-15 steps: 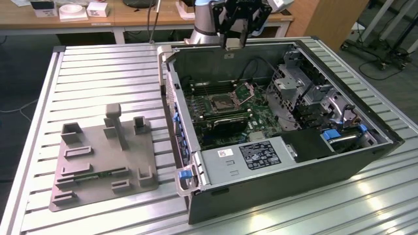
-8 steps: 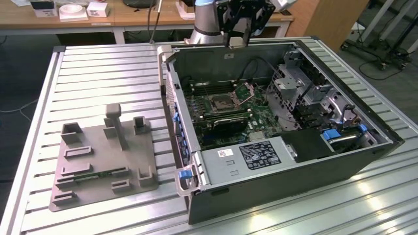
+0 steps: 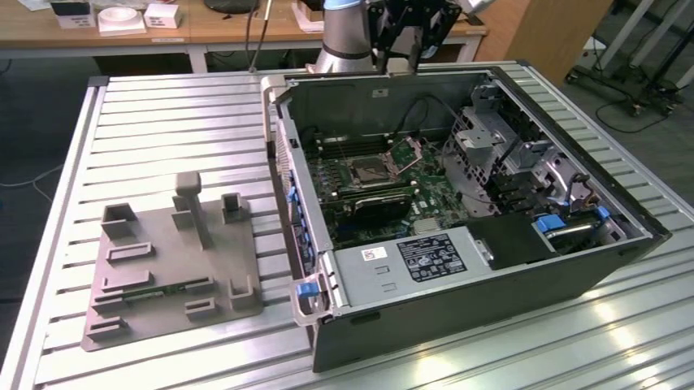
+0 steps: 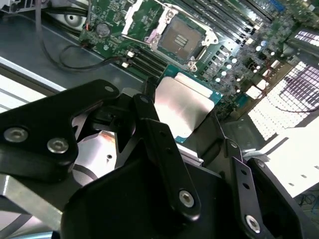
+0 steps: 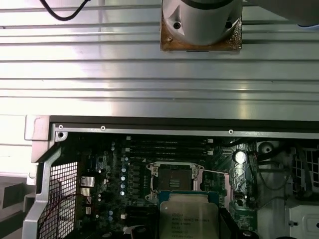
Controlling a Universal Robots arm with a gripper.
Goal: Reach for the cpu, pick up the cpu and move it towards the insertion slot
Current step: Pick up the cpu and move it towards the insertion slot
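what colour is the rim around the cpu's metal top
Green-teal around a silver-grey top, clearest on the cpu in the second wrist view.

Arm [image 3: 344,36]: a pale grey cylindrical column is showing, flaring at its base. Tool [image 4: 187,134]: matte black linkage bars are carrying silver screw heads, framing a brushed silver metal block; its black frame [image 3: 410,32] is appearing matte.
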